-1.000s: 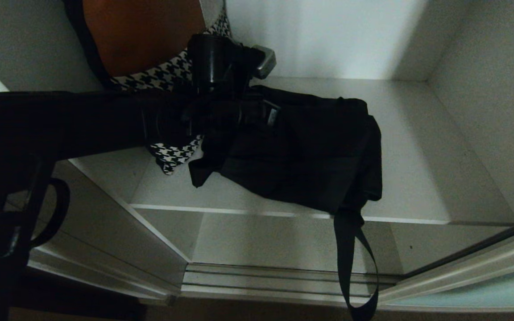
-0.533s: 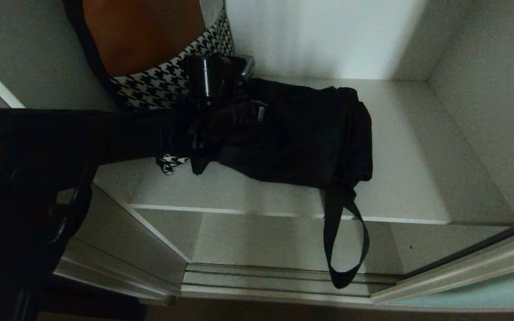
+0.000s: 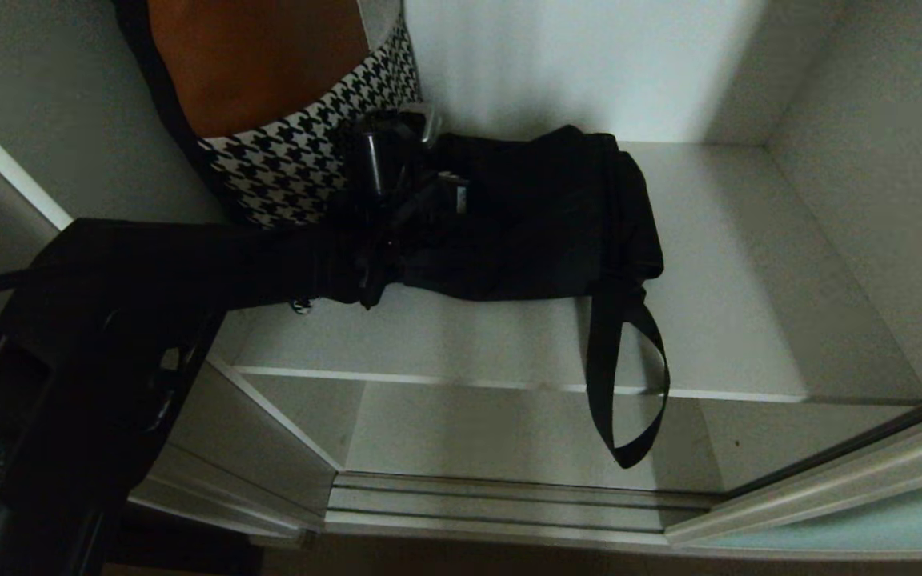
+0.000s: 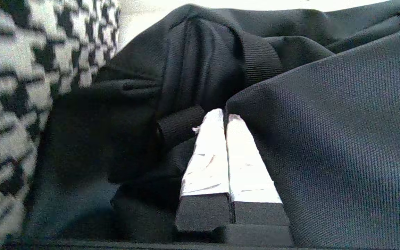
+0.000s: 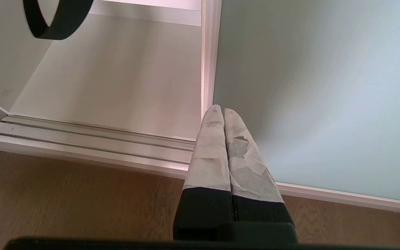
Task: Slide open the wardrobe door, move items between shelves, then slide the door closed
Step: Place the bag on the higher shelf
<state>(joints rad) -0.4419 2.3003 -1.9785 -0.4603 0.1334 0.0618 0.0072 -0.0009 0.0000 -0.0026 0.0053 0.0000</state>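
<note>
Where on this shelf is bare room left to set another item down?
Free: the shelf between the black bag and the right side wall, plus the front strip. Crowded: back left, where the left gripper, bag and houndstooth item bunch.

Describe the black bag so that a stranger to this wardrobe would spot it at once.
Inside the open wardrobe, find the upper white-grey shelf. The black bag lies slumped there, right of a houndstooth-patterned bag, pinched by the left gripper. Its plain black fabric and a webbing strap looping over the shelf edge set it apart.
</note>
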